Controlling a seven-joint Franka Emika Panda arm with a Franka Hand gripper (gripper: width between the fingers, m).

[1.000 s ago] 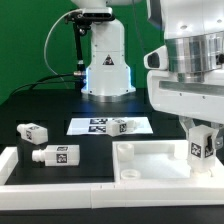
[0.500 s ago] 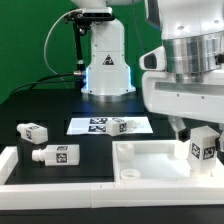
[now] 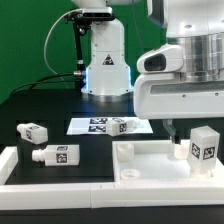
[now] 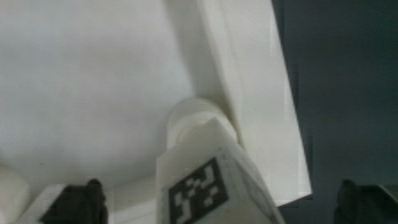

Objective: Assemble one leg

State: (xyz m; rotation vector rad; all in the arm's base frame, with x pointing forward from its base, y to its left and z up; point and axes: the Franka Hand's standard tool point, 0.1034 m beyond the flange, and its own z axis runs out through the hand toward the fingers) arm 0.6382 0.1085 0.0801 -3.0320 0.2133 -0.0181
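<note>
One leg point(image 3: 204, 148), a small white block with a black-and-white tag, stands upright on the right corner of the large white tray-shaped part point(image 3: 140, 152). My gripper point(image 3: 196, 127) hovers just above it, open and empty. In the wrist view the leg point(image 4: 217, 180) lies between my two dark fingertips point(image 4: 75, 202), which stand well apart and do not touch it; my gripper point(image 4: 222, 204) is centred over it. The tray-shaped part's rim point(image 4: 240, 70) runs past the leg.
Two more legs point(image 3: 33, 131) point(image 3: 57, 154) lie at the exterior view's left. Another leg point(image 3: 120, 125) rests on the marker board point(image 3: 85, 127). The robot base point(image 3: 105, 62) stands behind. A white rim point(image 3: 20, 165) borders the front left.
My gripper has let go of the leg; the leg stays upright on the tray-shaped part's corner.
</note>
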